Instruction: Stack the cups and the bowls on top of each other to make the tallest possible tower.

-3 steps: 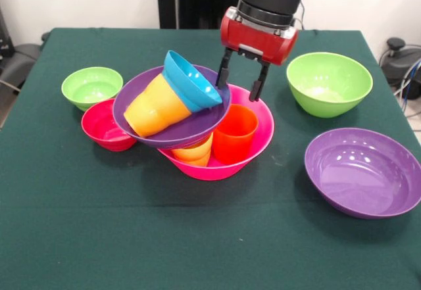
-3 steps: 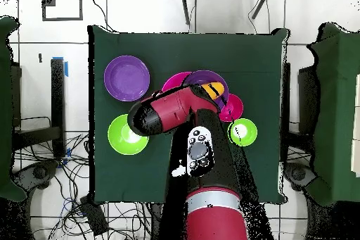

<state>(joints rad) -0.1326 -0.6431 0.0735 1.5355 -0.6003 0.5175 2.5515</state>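
The large hot-pink bowl (image 1: 263, 135) (image 2: 174, 81) stands mid-table as the tower's base. Inside it an upright red-orange cup (image 1: 235, 132) and an orange cup (image 1: 195, 153) carry a tilted purple bowl (image 1: 191, 131) (image 2: 204, 77). On its side in that bowl lies a yellow-orange cup (image 1: 154, 106) (image 2: 216, 89), with a blue bowl (image 1: 191, 79) capping its mouth. My gripper (image 1: 238, 89) hangs open over the pink bowl's far rim, just behind the purple bowl's edge, holding nothing. In the overhead view the arm hides it.
A small light-green bowl (image 1: 92, 86) (image 2: 242, 132) and a red bowl (image 1: 104, 127) (image 2: 230, 108) sit left of the tower. A medium light-green bowl (image 1: 329, 83) (image 2: 123, 139) and a second purple bowl (image 1: 363, 171) (image 2: 126, 77) sit to its right.
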